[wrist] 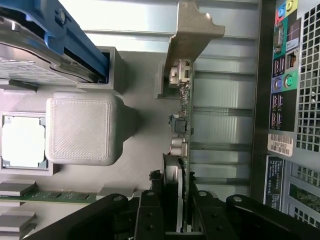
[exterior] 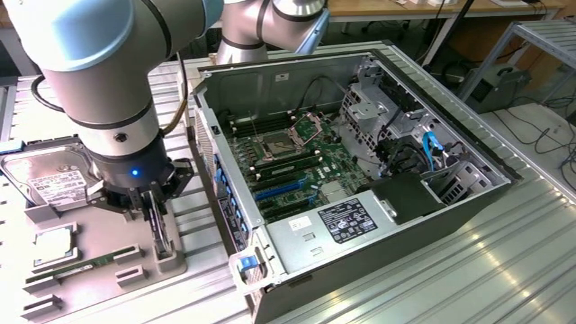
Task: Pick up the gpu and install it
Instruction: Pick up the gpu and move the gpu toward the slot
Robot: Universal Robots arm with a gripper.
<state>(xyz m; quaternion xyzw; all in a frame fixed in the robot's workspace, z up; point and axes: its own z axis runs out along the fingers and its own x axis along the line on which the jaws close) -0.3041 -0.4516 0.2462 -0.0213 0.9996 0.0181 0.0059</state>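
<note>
Status: gripper (exterior: 156, 223) closed on gpu (exterior: 163, 244) at tray (exterior: 94, 229)

Clock directions below are read on the exterior view as a dial.

1. Gripper
- The arm (exterior: 99, 74) reaches in from 11 o'clock and ends over the tray at 8 o'clock.
- In the wrist view, the gripper (wrist: 176, 202) has a black finger (wrist: 150, 215) on each face of the gpu (wrist: 183, 127).
- The jaws stand narrow and are clamped on the card.

2. Gpu
- The card stands on its long edge, upright, along the tray's 3 o'clock side.
- The fingers hold it near one end. The silver bracket (wrist: 192, 35) is at the opposite end.
- The bracket end sits at a grey slot block (exterior: 166, 260) of the tray.
- Whether the card rests in its holder or is raised clear of it cannot be told.

3. Tray contents
- A hard drive (exterior: 50, 177) stands on edge at 10 o'clock from the gripper, well apart from the card.
- A CPU (exterior: 56, 244) lies in its square pocket at 8 o'clock from the gripper.
- A green RAM stick (exterior: 81, 264) lies in its slot at 7 o'clock, just beyond the CPU.

4. Case
- The open case (exterior: 405, 256) lies on its side at 3 o'clock from the tray, just beside it.
- Its motherboard (exterior: 288, 162) faces up.
- The wrist view shows the rear port panel (wrist: 285, 80) close alongside the card.
- Tray and case both rest on a ribbed metal table (exterior: 486, 270).
</note>
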